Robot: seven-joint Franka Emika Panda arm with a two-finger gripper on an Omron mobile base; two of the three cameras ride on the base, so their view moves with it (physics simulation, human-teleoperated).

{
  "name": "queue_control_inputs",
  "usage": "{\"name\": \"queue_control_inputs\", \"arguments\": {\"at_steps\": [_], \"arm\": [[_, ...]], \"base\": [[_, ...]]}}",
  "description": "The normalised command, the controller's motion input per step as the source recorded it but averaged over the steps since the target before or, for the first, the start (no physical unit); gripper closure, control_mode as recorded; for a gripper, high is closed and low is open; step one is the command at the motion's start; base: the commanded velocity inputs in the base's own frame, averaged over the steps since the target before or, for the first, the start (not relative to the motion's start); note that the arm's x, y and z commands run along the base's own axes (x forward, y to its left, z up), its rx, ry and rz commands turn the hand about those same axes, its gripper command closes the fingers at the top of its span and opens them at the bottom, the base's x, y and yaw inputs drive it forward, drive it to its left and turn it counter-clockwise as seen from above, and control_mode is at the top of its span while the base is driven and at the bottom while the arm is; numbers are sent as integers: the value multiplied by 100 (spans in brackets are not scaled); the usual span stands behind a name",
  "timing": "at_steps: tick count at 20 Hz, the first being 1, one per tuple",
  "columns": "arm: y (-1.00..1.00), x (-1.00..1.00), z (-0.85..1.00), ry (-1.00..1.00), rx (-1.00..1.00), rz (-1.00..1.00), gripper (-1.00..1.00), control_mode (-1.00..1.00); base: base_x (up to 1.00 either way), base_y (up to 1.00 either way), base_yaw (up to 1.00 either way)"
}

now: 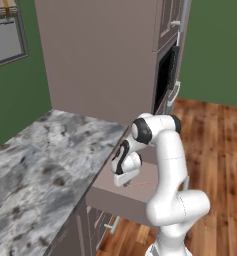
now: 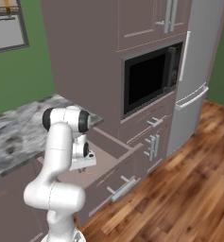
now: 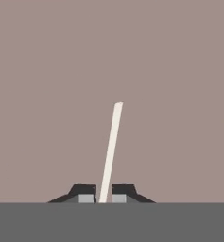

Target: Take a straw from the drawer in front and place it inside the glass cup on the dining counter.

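Where the left base view looks down, the white robot arm reaches into the wide, shallow brown drawer [image 1: 121, 192], pulled out beside the grey marbled stone counter [image 1: 35, 170]. A thin pink line, the straw [image 1: 140, 183], is held in the hand just above the drawer floor. From the right base view, the hand sits low inside that drawer. Up close in the hand view, the two-finger gripper [image 3: 102, 198] is squeezed shut on the straw, which looks pale here and sticks up from between the dark fingertips [image 3: 83, 194] over the plain brown drawer floor.
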Motion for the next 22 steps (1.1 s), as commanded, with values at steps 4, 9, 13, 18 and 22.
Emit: {"name": "queue_control_inputs", "arguments": {"at_steps": [4, 9, 13, 18, 22], "arm": [[-36, -22, 8, 0, 5, 0, 100, -100], [-24, -24, 81, 0, 18, 0, 100, -100], [-5, -23, 100, -1, 22, 0, 100, -100], [0, -38, 100, -5, 16, 0, 100, -100], [0, -28, 100, -7, 9, -1, 100, -100]], "base": [[0, 0, 0], [0, 0, 0], [0, 0, 0], [0, 0, 0], [0, 0, 0]]}}
